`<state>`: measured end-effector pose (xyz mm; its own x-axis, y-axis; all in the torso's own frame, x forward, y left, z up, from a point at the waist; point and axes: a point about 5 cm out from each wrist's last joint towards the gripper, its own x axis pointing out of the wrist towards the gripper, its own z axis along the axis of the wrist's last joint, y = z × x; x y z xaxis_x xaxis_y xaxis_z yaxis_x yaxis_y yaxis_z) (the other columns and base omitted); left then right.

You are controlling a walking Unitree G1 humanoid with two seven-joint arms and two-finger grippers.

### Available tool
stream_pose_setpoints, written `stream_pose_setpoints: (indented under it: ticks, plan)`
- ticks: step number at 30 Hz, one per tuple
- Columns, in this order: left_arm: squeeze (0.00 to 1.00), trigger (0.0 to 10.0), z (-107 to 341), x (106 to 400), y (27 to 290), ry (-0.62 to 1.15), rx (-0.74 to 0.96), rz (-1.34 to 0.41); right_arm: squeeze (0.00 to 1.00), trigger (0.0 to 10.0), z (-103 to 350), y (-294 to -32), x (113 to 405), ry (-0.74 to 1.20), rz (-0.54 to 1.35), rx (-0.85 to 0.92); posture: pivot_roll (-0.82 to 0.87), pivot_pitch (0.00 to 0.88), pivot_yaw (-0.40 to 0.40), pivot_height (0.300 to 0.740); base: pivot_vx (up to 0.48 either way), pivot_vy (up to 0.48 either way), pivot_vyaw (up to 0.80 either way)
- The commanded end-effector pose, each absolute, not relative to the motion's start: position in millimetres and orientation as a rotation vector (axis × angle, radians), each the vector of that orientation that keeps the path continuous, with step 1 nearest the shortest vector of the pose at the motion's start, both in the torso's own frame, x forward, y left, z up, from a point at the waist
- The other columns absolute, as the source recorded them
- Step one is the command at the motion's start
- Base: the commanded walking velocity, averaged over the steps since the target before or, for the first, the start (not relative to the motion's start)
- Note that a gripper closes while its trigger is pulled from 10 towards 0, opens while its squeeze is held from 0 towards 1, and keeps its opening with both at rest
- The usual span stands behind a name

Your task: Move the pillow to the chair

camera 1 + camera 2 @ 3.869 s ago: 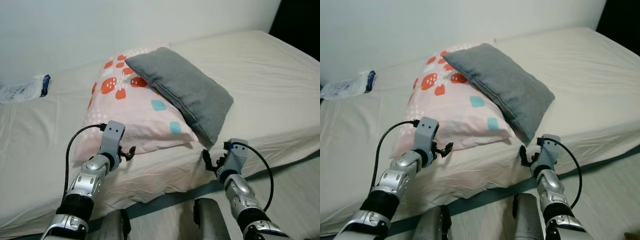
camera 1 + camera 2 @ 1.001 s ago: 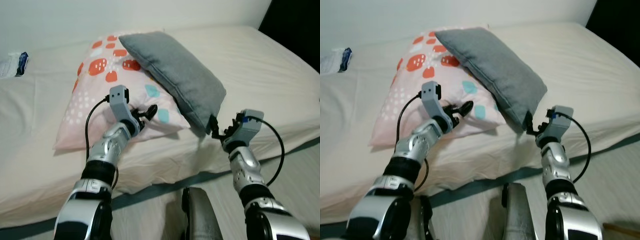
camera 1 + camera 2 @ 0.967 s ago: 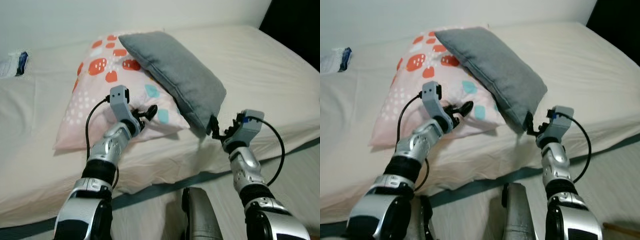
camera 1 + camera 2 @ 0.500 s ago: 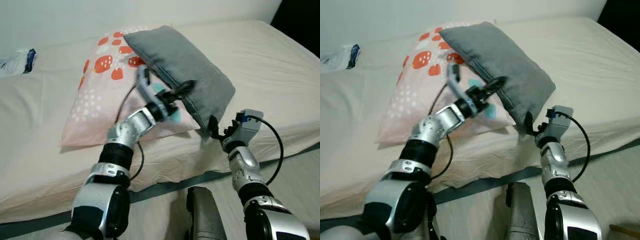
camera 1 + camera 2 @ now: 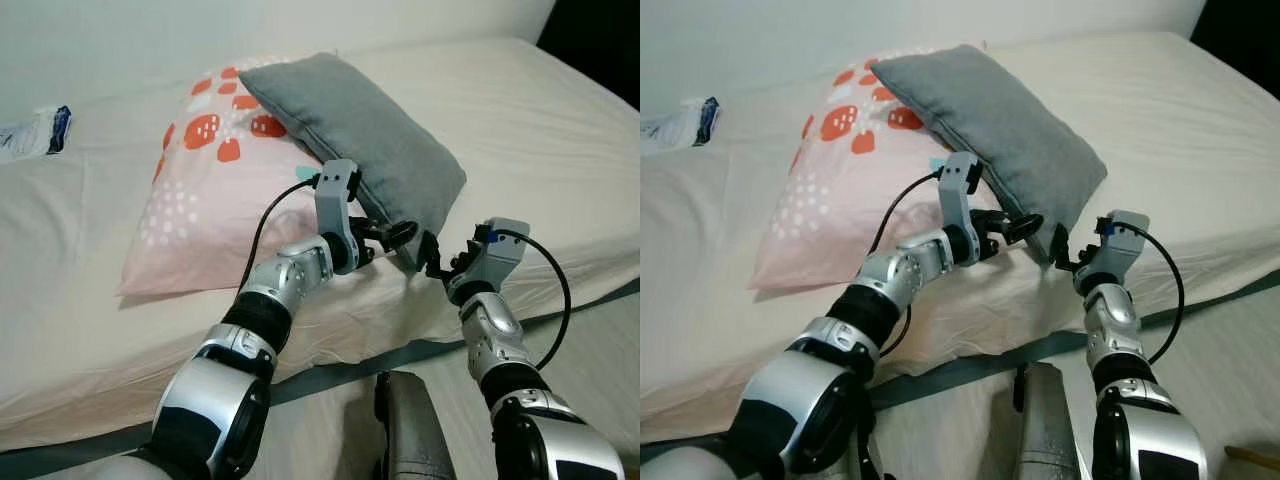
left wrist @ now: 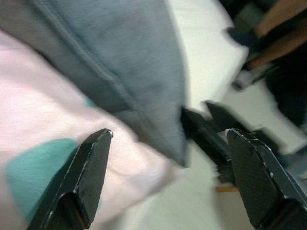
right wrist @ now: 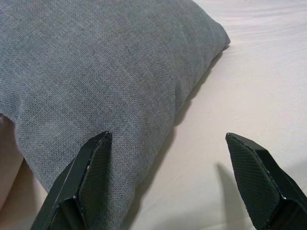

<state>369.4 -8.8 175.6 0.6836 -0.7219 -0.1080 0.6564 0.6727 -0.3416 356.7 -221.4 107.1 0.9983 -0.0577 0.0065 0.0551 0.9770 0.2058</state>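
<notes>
The grey pillow lies on the bed, leaning over a pink patterned pillow. My left gripper and right gripper, fingers apart, flank its near corner.

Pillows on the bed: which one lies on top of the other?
The plain grey pillow. It rests slanted across the pink pillow with red and teal patches, which lies flat on the bed.

Soft, even indoor light with faint shadows; head views sharp, left wrist view motion-blurred.
</notes>
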Motion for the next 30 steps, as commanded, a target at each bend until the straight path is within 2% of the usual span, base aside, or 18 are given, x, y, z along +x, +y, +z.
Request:
stream_pose_setpoints:
  ticks: [1,5,7,13,15,17,21,24,27,30]
  plan:
    - [0.00,10.0,167,359,-30,0.269,-0.269,-0.800,0.00,10.0,99,-217,354,0.019,-0.056,0.204,0.00,0.226,0.045,0.533,0.000,0.000,0.00]
    - [0.00,10.0,166,360,-21,0.270,-0.289,-0.804,0.00,10.0,105,-214,357,-0.016,-0.015,0.277,0.00,0.228,0.047,0.533,0.000,0.000,0.00]
    - [0.00,10.0,168,360,-9,0.252,-0.336,-0.841,0.00,10.0,106,-194,361,0.000,0.168,0.380,0.00,0.227,0.047,0.533,0.000,0.000,0.00]
    - [0.00,10.0,168,361,7,0.194,-0.345,-0.898,0.00,10.0,98,-170,358,0.066,0.360,0.376,0.00,0.224,0.042,0.533,0.000,0.000,0.00]
    - [0.00,10.0,170,354,27,0.158,-0.333,-0.968,0.00,10.0,93,-164,354,0.089,0.392,0.381,0.01,0.220,0.038,0.533,0.000,0.000,0.00]
    - [0.00,10.0,170,351,33,0.151,-0.332,-0.989,0.00,10.0,91,-163,354,0.095,0.399,0.387,0.01,0.220,0.038,0.533,0.000,0.000,0.00]
    - [0.00,10.0,162,344,73,0.155,-0.319,-0.903,0.00,10.0,80,-176,352,0.162,0.267,0.348,0.03,0.222,0.027,0.533,0.000,0.000,0.00]
    - [0.00,10.0,161,343,78,0.155,-0.329,-0.879,0.00,10.0,79,-180,352,0.171,0.226,0.348,0.03,0.222,0.027,0.533,0.000,0.000,0.00]
    - [0.00,10.0,161,343,98,0.134,-0.361,-0.775,0.00,10.0,83,-200,355,0.166,0.086,0.345,0.03,0.221,0.027,0.533,0.000,0.000,0.00]
    - [0.00,10.0,162,340,109,0.122,-0.381,-0.735,0.00,10.0,86,-206,356,0.151,0.056,0.352,0.04,0.214,0.023,0.533,0.000,0.000,0.00]
